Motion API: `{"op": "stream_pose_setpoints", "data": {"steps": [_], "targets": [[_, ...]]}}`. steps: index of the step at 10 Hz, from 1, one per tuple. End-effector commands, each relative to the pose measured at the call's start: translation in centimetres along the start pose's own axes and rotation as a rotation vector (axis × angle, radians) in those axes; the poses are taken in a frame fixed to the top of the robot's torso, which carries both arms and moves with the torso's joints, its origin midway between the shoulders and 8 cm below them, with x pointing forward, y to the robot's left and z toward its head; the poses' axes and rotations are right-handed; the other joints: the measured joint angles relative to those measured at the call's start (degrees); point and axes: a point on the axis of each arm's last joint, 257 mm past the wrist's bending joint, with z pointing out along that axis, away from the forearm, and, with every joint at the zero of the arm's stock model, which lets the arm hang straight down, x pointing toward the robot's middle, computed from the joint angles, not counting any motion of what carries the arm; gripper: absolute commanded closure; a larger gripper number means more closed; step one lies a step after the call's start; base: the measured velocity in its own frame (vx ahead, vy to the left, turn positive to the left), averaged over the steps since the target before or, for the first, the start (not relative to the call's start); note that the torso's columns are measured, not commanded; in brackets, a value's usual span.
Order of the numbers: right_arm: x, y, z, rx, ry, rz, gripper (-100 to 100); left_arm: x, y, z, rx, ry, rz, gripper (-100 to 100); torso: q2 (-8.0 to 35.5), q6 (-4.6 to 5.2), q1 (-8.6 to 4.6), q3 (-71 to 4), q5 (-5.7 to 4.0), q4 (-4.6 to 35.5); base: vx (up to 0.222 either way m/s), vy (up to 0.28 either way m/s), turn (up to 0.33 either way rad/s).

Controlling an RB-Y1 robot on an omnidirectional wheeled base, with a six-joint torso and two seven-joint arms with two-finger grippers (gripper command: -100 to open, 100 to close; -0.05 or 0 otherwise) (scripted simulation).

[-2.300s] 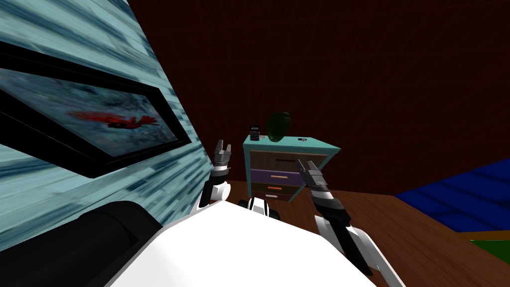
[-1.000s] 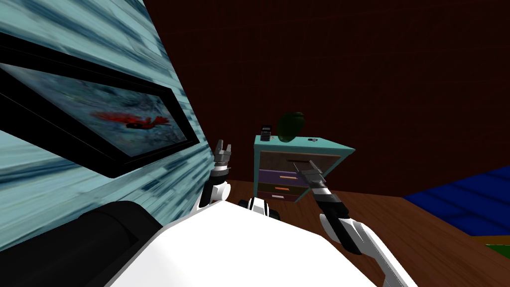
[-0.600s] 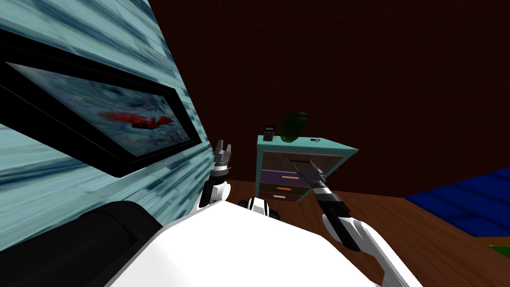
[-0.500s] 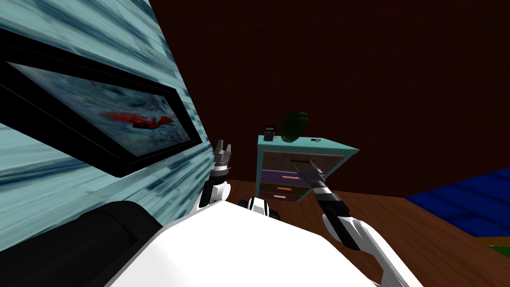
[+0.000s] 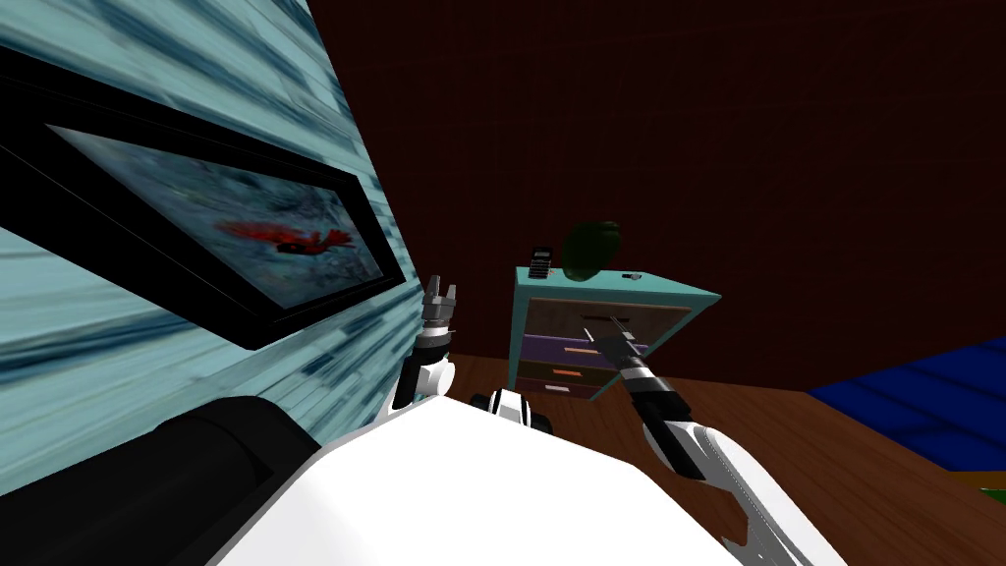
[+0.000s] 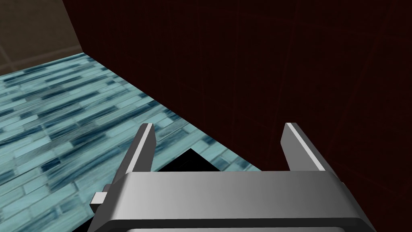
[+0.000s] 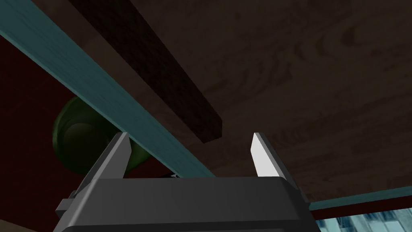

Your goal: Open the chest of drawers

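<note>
The chest of drawers (image 5: 678,295) has a teal frame and brown and purple drawer fronts, and stands against the dark red wall. My right gripper (image 5: 604,327) is stretched out to its top drawer. In the right wrist view the gripper (image 7: 190,139) is open. The end of the dark bar handle (image 7: 161,80) lies just beyond and between the fingertips, on the brown wood-grain drawer front (image 7: 301,100). The fingers do not touch the handle. My left gripper (image 5: 439,293) is raised beside the tiled wall, and it stands open (image 6: 219,128) with nothing in it.
A dark green vase (image 5: 592,249), a small dark device (image 5: 540,261) and a tiny item (image 5: 634,276) sit on the chest's top. A black-framed picture (image 5: 216,236) hangs on the tiled wall at left. A blue surface rises from the wood floor (image 5: 786,442) to the right.
My right arm has reached forward, bringing the gripper up to the top drawer's handle. The head camera has turned a little, so the chest sits further right in the picture. The left arm has stayed still.
</note>
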Motion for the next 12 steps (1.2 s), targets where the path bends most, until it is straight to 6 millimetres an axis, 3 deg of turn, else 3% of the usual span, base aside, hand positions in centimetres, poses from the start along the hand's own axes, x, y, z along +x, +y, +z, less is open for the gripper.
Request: {"op": "stream_pose_setpoints", "data": {"steps": [1,9,11,12], "targets": [[1.6,-0.2,0.1,-0.017,0.028,-0.138,-100,0.0,0.0,0.0,0.000,0.000,0.000,0,0.0,0.01,-0.08,0.0,-0.02,0.0,-0.011,0.066,0.007],[6.3,-1.6,0.5,-0.079,0.107,-0.594,-100,0.0,0.0,0.0,0.000,0.000,0.000,0,0.0,0.00,-0.05,0.0,-0.01,0.0,-0.013,0.075,0.006],[6.3,-1.6,0.5,-0.079,0.107,-0.595,-100,0.0,0.0,0.0,0.000,0.000,0.000,0,0.0,0.00,-0.04,0.0,-0.01,0.0,-0.006,0.038,0.001],[6.6,-2.6,0.5,-0.079,0.109,-0.602,-100,0.0,0.0,0.0,0.000,0.000,0.000,0,0.0,0.00,-0.12,0.0,-0.03,0.0,0.072,0.049,0.005]]}}
